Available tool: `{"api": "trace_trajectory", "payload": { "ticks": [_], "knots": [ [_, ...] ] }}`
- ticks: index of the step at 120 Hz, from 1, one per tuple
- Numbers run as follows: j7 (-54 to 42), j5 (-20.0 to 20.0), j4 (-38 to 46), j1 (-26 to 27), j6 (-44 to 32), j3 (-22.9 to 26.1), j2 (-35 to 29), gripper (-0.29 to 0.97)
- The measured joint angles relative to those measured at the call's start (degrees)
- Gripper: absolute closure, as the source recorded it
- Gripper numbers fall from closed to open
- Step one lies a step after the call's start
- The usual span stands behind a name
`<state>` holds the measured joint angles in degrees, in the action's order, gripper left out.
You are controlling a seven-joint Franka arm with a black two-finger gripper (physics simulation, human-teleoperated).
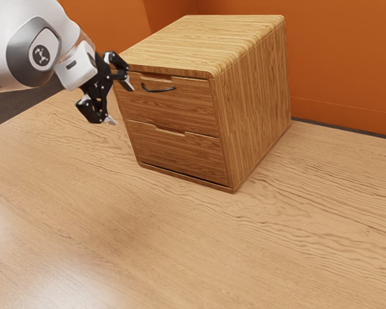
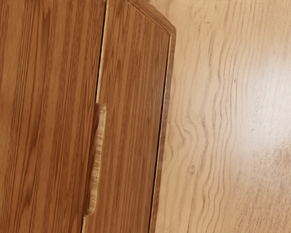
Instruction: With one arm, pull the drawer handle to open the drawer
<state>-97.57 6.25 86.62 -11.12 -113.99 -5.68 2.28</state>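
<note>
Exterior view: gripper (image 1: 118,96) wide open and empty beside the handle (image 1: 157,88); drawer (image 1: 180,106) not yet opened.

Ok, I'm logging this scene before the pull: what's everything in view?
cabinet: one, light wood, on the table
upper drawer: one, same wood, top of cabinet front, looks shut
lower drawer: one, same wood, below it
handle: one, dark, on the upper drawer
table: one, pale wood, under the cabinet
wall: one, orange, behind the cabinet
arm: one, white and grey, from the exterior view's left
gripper: one, black, open, beside the upper drawer, short of the handle
</note>
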Motion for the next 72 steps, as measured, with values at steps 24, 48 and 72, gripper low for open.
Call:
{"api": "trace_trajectory", "payload": {
  "ticks": [24,48,72],
  "knots": [
    [-0.67,0.04,-0.23,3.05,0.0,0.57,1.52,0.0],
    [-1.14,-0.08,-0.29,4.72,0.01,-0.35,1.53,0.0],
    [-1.49,0.08,-0.3,3.35,-0.01,-0.47,1.53,0.0]
  ]
}}
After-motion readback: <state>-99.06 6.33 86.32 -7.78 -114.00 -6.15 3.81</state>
